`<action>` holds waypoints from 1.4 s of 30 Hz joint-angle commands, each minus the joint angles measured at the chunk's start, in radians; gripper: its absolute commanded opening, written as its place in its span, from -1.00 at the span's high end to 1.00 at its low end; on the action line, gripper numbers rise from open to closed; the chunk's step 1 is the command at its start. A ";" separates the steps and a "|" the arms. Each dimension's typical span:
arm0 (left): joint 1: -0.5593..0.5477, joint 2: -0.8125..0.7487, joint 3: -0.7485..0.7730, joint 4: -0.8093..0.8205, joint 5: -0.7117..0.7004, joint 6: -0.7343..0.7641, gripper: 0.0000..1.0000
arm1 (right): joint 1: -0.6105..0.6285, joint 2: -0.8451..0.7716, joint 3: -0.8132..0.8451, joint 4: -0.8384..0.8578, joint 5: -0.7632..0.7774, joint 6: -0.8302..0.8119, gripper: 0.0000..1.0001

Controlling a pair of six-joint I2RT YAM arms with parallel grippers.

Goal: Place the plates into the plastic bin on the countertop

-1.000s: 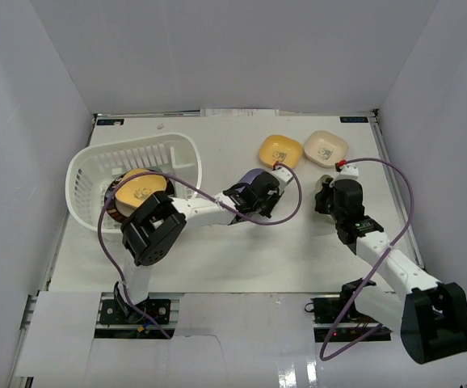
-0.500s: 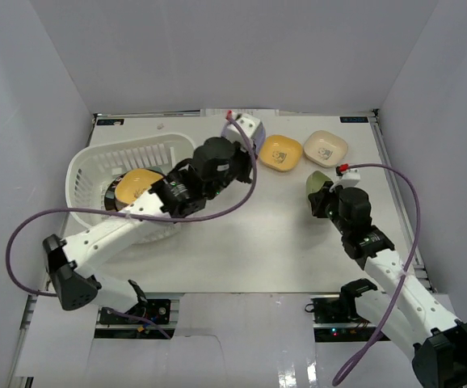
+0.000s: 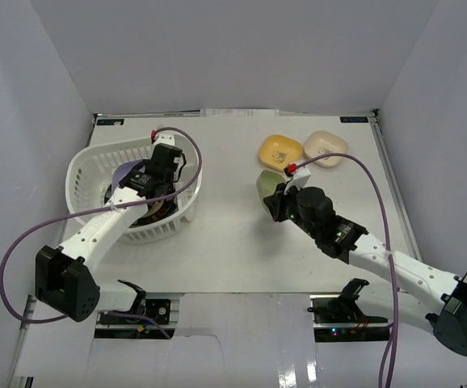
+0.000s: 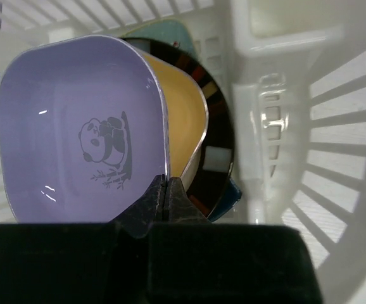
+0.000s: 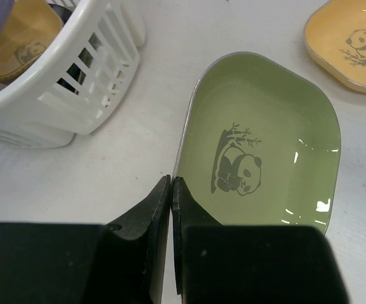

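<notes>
Both left arm (image 3: 96,230) and right arm (image 3: 403,265): white links, black joint housings, black bases. A purple cable (image 3: 1,279) trails off each. Small red tab (image 3: 292,169) at right wrist. Fingers of right gripper (image 5: 171,182) black, wedge-shaped.

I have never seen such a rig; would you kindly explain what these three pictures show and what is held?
Two robot arms stand at the near edge of a white table. One picture looks down from above; the other two come from cameras on each wrist. The left gripper is shut on a purple rounded-square panda dish inside the white slotted plastic bin, alongside an orange-yellow dish and a dark-rimmed round plate. The right gripper pinches the rim of a green panda dish outside the bin. A yellow dish and a cream dish lie on the table.
</notes>
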 commanded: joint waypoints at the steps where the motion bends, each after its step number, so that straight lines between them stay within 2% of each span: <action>1: 0.045 -0.017 -0.011 0.001 -0.057 -0.027 1.00 | 0.060 0.042 0.063 0.088 0.062 -0.015 0.84; 10: 0.059 0.022 -0.014 0.096 0.053 0.042 1.00 | 0.192 0.150 0.105 0.122 0.134 -0.023 0.85; 14: 0.061 -0.006 -0.044 0.142 0.148 0.094 1.00 | 0.206 0.159 0.108 0.133 0.140 -0.024 0.84; 17: 0.061 -0.003 -0.054 0.148 0.164 0.111 0.99 | 0.214 0.156 0.113 0.133 0.146 -0.029 0.84; 21: 0.061 0.023 -0.057 0.130 0.069 0.100 0.58 | 0.229 0.138 0.131 0.121 0.157 -0.043 0.85; 22: 0.061 0.028 -0.058 0.131 0.061 0.100 0.31 | 0.237 0.136 0.136 0.116 0.158 -0.044 0.85; 25: 0.061 0.040 -0.054 0.124 0.041 0.091 -0.09 | 0.251 0.124 0.146 0.110 0.168 -0.054 0.84; 26: 0.061 0.037 -0.049 0.124 0.041 0.087 -0.33 | 0.257 0.122 0.149 0.110 0.171 -0.055 0.85; 29: 0.059 -0.010 -0.031 0.127 0.081 0.067 -0.69 | 0.288 0.125 0.174 0.105 0.206 -0.073 0.84; 32: 0.061 -0.102 0.009 0.134 0.177 0.037 -0.83 | 0.317 0.156 0.223 0.108 0.209 -0.103 0.84; 38: 0.059 -0.347 0.116 0.171 0.409 -0.097 -0.96 | 0.370 0.344 0.418 0.137 0.169 -0.239 0.85; 42: 0.061 -0.486 0.173 0.188 0.449 -0.162 -0.96 | 0.381 0.463 0.539 0.182 0.071 -0.339 0.84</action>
